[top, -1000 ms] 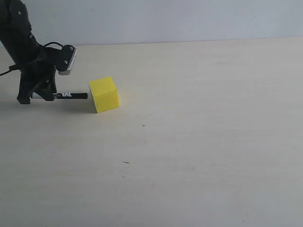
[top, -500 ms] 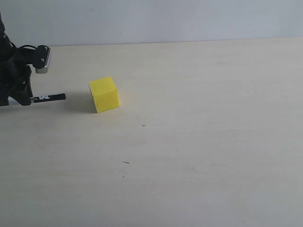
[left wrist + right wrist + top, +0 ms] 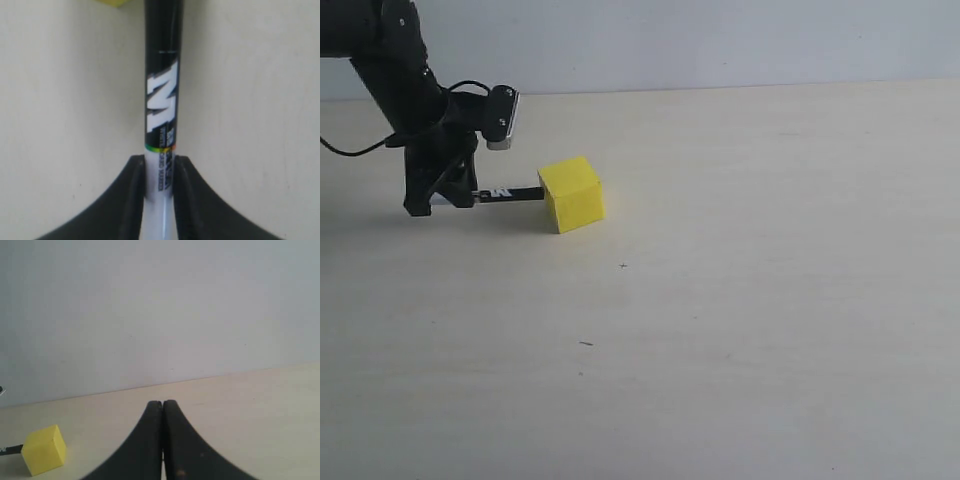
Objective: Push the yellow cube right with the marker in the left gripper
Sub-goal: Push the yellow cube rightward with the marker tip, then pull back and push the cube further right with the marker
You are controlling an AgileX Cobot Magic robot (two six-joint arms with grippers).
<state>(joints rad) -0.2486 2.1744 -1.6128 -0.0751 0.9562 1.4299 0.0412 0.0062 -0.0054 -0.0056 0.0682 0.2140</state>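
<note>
The yellow cube (image 3: 573, 193) stands on the pale table (image 3: 740, 300), left of centre and toward the back. The marker (image 3: 508, 194) lies level, its black cap tip against the cube's left face. My left gripper (image 3: 455, 197) is shut on the marker's white barrel, just left of the cube. In the left wrist view the marker (image 3: 162, 100) runs out from between the fingers (image 3: 131, 185) of the left gripper (image 3: 159, 165) to a sliver of the cube (image 3: 114, 3). My right gripper (image 3: 162, 405) is shut and empty, with the cube (image 3: 45, 449) far off.
A plain grey-white wall (image 3: 720, 40) rises behind the table's far edge. A black cable (image 3: 350, 150) trails from the left arm. Small dark specks (image 3: 585, 343) mark the tabletop in front of the cube.
The left gripper drew back left with the marker, then came right again; the marker tip now presses the cube, which has shifted right.
</note>
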